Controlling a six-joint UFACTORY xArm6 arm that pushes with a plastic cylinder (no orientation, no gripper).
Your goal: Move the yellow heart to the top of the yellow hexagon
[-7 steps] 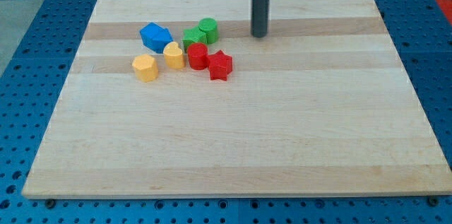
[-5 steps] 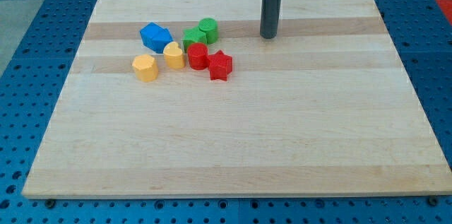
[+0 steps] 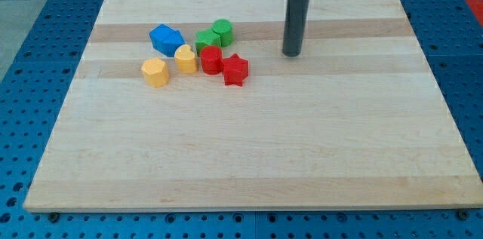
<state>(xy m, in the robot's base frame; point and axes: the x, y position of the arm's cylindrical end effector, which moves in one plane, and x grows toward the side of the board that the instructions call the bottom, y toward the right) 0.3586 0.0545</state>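
On the wooden board (image 3: 249, 156), toward the view's upper left, eight blocks sit in one loose cluster. Taking the red star (image 3: 235, 69) as landmark: the red round block (image 3: 210, 59) touches it on the view's left. The yellow heart (image 3: 186, 58) stands just beyond that red block, further to the view's left, touching or nearly touching it. The yellow hexagon (image 3: 155, 72) lies further left again and slightly lower in the view than the heart, with a small gap between the two yellow blocks. Two blue angular blocks, touching each other, sit up and to the left of the star, just above the heart. Two green blocks lie above the star: a green angular block (image 3: 205, 41) and a green round block (image 3: 222, 31), touching each other.

My tip (image 3: 292, 54) rests on the board to the view's right of the star, slightly higher in the view, well apart from every block. The arm ends in a plain dark rod; it has no fingers to open or close, and it touches no block. A blue perforated table (image 3: 30, 81) surrounds the board.
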